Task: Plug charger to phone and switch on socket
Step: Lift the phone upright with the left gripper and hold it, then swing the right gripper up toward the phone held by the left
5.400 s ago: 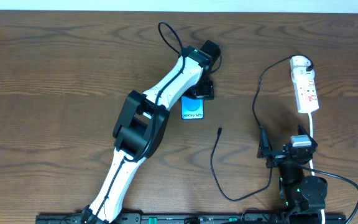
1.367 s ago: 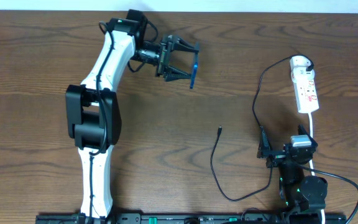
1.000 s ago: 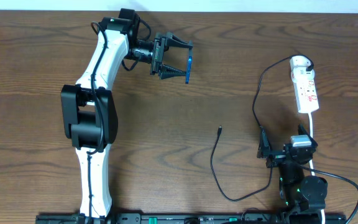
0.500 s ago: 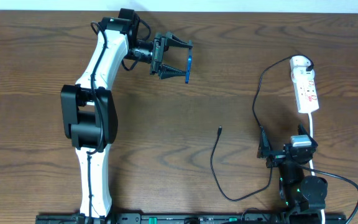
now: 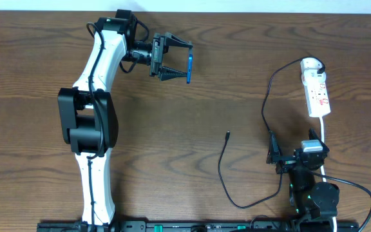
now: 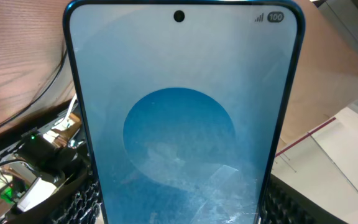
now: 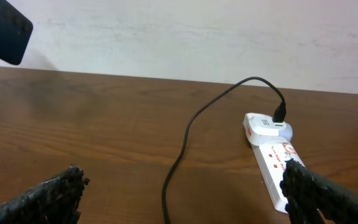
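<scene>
My left gripper (image 5: 180,57) is shut on the phone (image 5: 189,67), holding it on edge in the air above the back middle of the table. In the left wrist view the phone's blue screen (image 6: 179,118) fills the frame between my fingers. In the right wrist view its dark back (image 7: 4,30) shows at the top left. The charger, a thin black cable (image 5: 223,169), lies on the table with its connector tip (image 5: 228,135) free. Its plug (image 5: 319,65) sits in the socket, a white power strip (image 5: 316,90) at the far right, also in the right wrist view (image 7: 272,149). My right gripper (image 5: 296,159) is open and empty near the front edge.
The white cord (image 5: 324,138) of the power strip runs toward my right arm's base. The brown wooden table (image 5: 250,51) ends at a pale wall at the back (image 7: 185,31).
My left arm lifted the phone off the table middle, turned it on edge and carried it up and to the left. The right arm and cable have not moved.
</scene>
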Controlling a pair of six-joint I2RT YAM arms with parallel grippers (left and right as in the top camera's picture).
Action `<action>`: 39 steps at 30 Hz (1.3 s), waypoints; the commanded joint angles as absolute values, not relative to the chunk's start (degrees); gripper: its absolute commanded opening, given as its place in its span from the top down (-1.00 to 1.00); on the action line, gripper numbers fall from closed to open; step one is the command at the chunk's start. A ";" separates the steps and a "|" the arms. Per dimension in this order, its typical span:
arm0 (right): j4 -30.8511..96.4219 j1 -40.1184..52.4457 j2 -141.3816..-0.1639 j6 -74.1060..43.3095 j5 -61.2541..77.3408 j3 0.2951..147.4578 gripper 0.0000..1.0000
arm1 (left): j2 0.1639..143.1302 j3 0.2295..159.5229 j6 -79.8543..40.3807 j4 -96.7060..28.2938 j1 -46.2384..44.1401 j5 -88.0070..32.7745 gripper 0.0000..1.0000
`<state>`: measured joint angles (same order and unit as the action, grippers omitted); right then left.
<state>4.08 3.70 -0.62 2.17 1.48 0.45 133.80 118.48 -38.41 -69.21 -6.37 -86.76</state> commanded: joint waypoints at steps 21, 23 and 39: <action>0.86 3.75 -0.32 -8.27 15.66 0.32 -0.99 | 131.55 118.41 -38.65 -69.65 -6.28 -90.06 -0.46; 1.08 3.75 -0.32 -11.99 22.68 0.32 -0.98 | 131.55 118.41 -38.65 -69.65 -6.28 -90.04 -0.46; -11.07 3.68 -7.49 -12.08 24.34 18.90 -0.98 | 131.55 118.41 -38.65 -69.65 -6.28 -90.04 -0.46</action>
<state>-16.80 3.70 -3.27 -18.92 25.54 9.23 133.80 118.48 -38.81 -69.23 -6.46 -86.91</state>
